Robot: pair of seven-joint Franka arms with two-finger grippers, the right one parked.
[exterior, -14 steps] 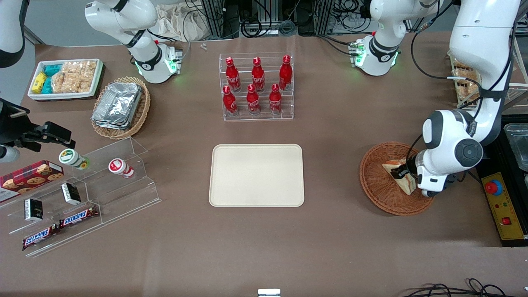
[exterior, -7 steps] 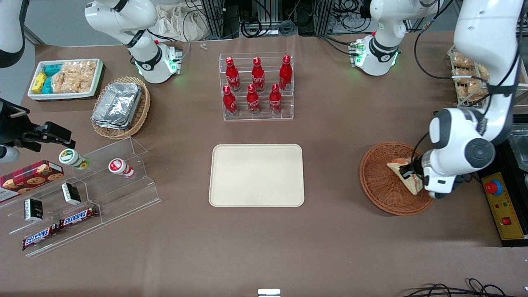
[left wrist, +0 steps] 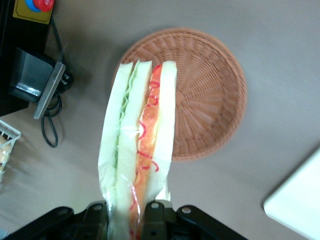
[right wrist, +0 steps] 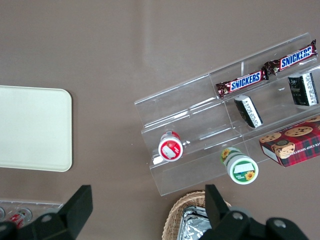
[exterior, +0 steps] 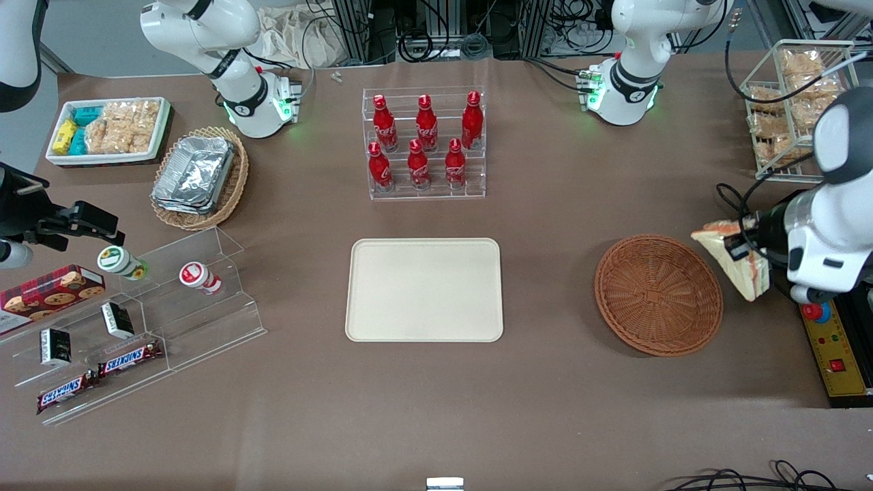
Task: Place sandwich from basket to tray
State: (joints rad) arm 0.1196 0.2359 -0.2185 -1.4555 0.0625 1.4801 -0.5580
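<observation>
Sandwich [exterior: 733, 262] up off the wicker basket [exterior: 658, 294] and in the air — just outside the rim, toward the working arm's end of the worktop [exterior: 545, 395]. Pinched at one end by the hand [exterior: 745, 247], fingers closed flat against the bread faces so the red and green filling stays stacked. Cream tray [exterior: 424, 289] bare, well apart from the load — likely held high to clear the basket rim on the carry.

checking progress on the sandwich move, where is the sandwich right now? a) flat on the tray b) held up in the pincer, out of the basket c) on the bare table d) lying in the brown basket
b: the sandwich is clamped in the pincer, lifted beside the basket, which has nothing in it; the tray holds nothing either.
</observation>
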